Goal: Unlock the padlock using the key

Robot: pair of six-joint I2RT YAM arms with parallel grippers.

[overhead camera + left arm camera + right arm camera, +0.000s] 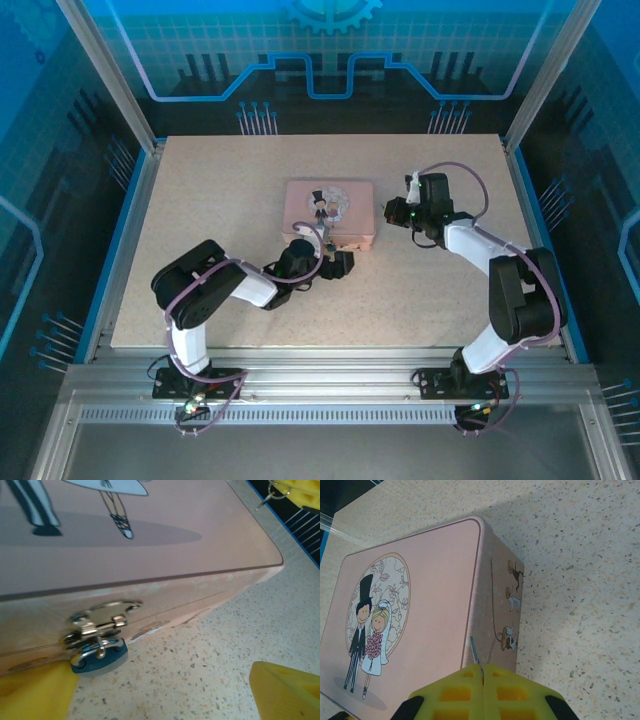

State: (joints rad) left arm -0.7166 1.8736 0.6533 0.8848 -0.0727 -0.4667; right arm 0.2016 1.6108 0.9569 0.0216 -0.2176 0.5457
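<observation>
A pink box (pixel 330 200) sits mid-tabletop (pixel 200 200). The blue-bodied padlock (pixel 97 659) hangs from the clasp (pixel 100 620) on the box's front wall. The left gripper (pixel 160 695) has its jaws spread, with one finger (pixel 35 692) just beside the padlock. The right gripper (pixel 483 672), jaws pressed together, pinches the key (pixel 475 654) near the box's right end. The thin key could twist in that pinch. The dangling padlock could swing aside unless it is steadied.
</observation>
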